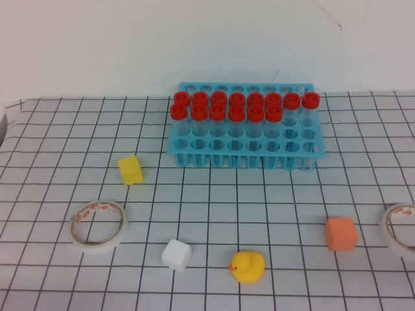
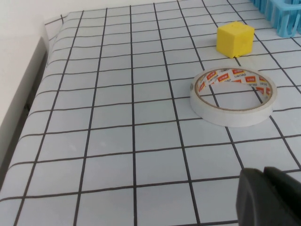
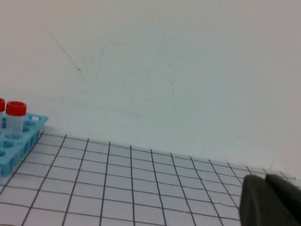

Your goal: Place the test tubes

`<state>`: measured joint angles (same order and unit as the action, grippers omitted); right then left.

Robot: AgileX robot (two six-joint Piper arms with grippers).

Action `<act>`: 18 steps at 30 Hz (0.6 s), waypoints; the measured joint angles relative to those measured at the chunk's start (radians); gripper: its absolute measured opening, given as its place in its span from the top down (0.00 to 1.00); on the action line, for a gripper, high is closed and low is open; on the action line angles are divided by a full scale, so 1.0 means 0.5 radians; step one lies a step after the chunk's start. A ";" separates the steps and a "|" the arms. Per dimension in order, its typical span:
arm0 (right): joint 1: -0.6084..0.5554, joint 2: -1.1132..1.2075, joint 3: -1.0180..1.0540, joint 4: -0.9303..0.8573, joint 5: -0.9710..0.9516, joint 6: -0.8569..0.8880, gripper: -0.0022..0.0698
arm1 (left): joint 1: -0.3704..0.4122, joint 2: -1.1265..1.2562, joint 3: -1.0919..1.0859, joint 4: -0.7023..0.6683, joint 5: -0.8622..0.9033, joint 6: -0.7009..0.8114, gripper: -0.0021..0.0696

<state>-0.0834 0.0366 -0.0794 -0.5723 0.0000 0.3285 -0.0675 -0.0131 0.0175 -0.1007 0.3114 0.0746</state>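
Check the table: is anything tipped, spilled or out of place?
Nothing stands out: the test tubes stand upright in the blue rack. Left end effector near the tape roll, right end effector past the rack's end, both shut.

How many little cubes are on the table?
3: a yellow cube front-left of the blue rack, a white cube left of the duck, an orange cube at the right. None seems hidden; left claw hangs near the left tape roll, right claw hangs right of the rack.

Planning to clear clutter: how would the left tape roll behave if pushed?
Lying flat, the left tape roll would probably slide, not roll. Its hollow ring looks light, so likely easy to shove. The shut left gripper is near it; the shut right gripper, right of the rack.
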 joint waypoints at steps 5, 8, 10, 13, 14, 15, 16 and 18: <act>0.000 0.000 0.061 0.318 0.063 -0.301 0.97 | 0.000 0.000 0.000 0.000 0.000 0.000 0.97; -0.024 -0.028 0.075 0.699 0.311 -0.826 0.97 | 0.000 0.000 0.000 0.000 0.000 0.000 0.97; -0.068 -0.066 0.077 0.777 0.473 -0.945 0.97 | 0.000 -0.003 0.000 0.000 0.000 0.000 0.97; -0.121 -0.091 0.127 0.787 0.520 -0.877 0.97 | 0.000 -0.003 0.000 0.000 0.000 0.000 0.97; -0.132 -0.096 0.146 0.787 0.508 -0.846 0.97 | 0.000 -0.003 0.000 0.000 0.000 0.000 0.97; -0.136 -0.097 0.182 0.790 0.492 -0.784 0.97 | 0.000 -0.003 0.000 0.000 0.000 0.000 0.97; -0.120 -0.097 0.206 0.800 0.512 -0.721 0.97 | 0.000 -0.003 0.000 0.000 0.000 0.000 0.97; -0.068 -0.097 0.211 0.810 0.611 -0.700 0.97 | 0.000 -0.003 0.000 0.000 0.000 0.000 0.97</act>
<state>-0.1172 -0.0119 0.0260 -0.1674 0.3054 -0.0217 -0.0675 -0.0147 0.0175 -0.1007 0.3114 0.0746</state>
